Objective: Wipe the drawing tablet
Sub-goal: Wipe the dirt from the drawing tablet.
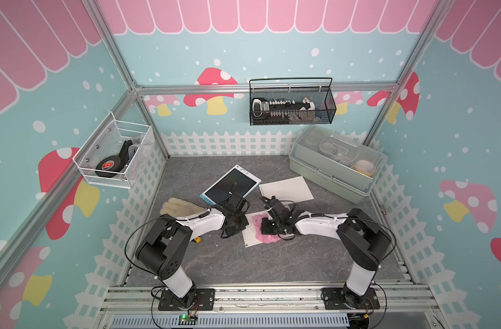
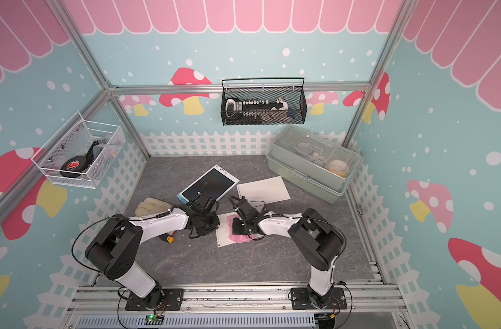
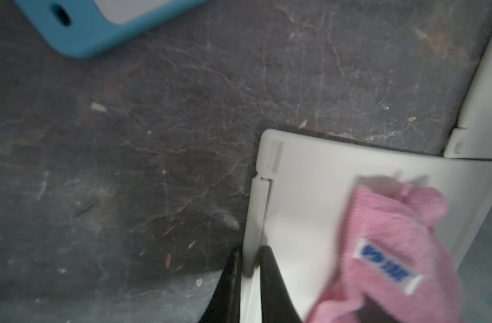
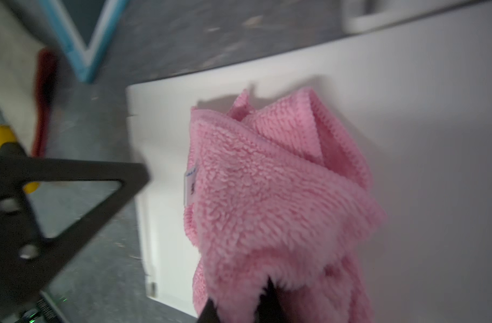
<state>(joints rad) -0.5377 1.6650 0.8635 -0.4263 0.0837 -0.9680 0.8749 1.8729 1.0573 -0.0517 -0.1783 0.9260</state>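
We see the white drawing tablet (image 1: 250, 237) lying flat on the desk (image 1: 237, 265), between the two arms. The left end effector (image 3: 250, 253) is clamped on the tablet's left rim, with one finger (image 3: 272, 279) over the top face and the other outside the edge. The right end effector (image 4: 239, 296) is pressed together on a bunched pink cloth (image 4: 267, 181). The cloth sits on the tablet's top face, toward its left side, and looks blurred in the left wrist view.

Behind the tablet and apart from it lies a blue-framed tablet (image 1: 230, 185) with a dark screen. A white slab (image 1: 286, 189) lies near the tablet's back right corner. To the tablet's left we see a pale glove (image 1: 180, 208) and a yellow-handled tool (image 1: 198, 239), mostly hidden under the left forearm. Well behind the tablet, to its right, stands a lidded box (image 1: 334, 162).
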